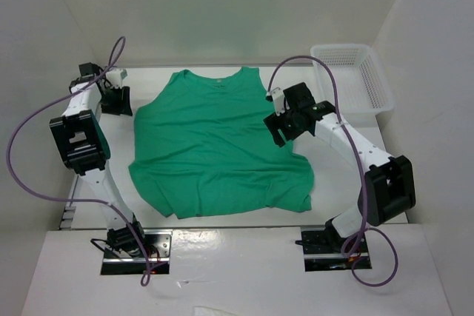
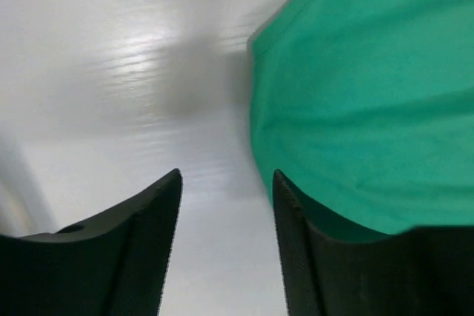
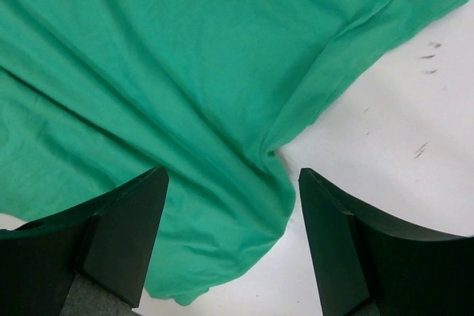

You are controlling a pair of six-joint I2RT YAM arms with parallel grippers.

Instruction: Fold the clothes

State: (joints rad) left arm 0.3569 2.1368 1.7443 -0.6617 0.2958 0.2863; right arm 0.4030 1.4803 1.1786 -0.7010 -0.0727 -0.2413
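White bench [image 1: 326,199] carries everything. Green T-shirt [image 1: 215,146] spread mostly flat mid-bench, collar toward far side, hem toward arm bases, rumpled at near right corner. It lies on the bench, outside the white mesh basket [image 1: 342,47], which sits at the far right corner, apart from the shirt.

Left arm [image 1: 78,138] bent up along the left side, wrist reaching far-left. Right arm [image 1: 370,168] elbows out right, wrist angled in over the shirt's right side.

Left pincer [image 1: 117,103] [image 2: 226,175] points down at bare bench, fingers apart, nothing between them. Shirt's left edge is just beside its right finger.

Right pincer [image 1: 280,132] [image 3: 233,172] fingers wide apart, holding nothing. It hangs over the shirt's folded right edge, fabric below the gap.
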